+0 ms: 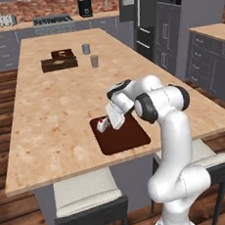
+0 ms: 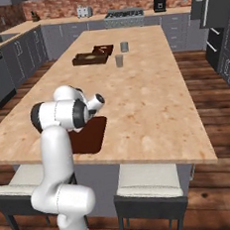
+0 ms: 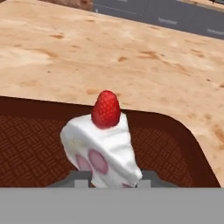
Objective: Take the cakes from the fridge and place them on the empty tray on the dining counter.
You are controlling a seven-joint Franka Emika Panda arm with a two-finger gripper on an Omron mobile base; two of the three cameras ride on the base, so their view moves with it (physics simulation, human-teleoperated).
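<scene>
A white cake slice (image 3: 103, 144) with a red berry on top stands upright on the flat reddish-brown tray (image 3: 183, 131), close to its far left corner (image 1: 102, 124). The tray (image 1: 129, 137) lies near the front edge of the beige dining counter (image 1: 59, 105). My gripper (image 1: 107, 124) reaches down over the tray with its finger tips on either side of the slice's base (image 3: 113, 177). Whether they press on the cake is hidden. In the right base view my arm covers the slice, and part of the tray (image 2: 91, 136) shows. The dark fridge (image 1: 143, 18) stands far back on the right.
A thick dark brown box tray (image 1: 59, 64) with a smaller brown box (image 1: 63, 53) behind it sits at the counter's far end, next to two grey cups (image 1: 85, 49) (image 1: 95, 61). White-cushioned stools (image 1: 89, 195) stand under the near edge. Grey cabinets (image 1: 212, 64) are on the right.
</scene>
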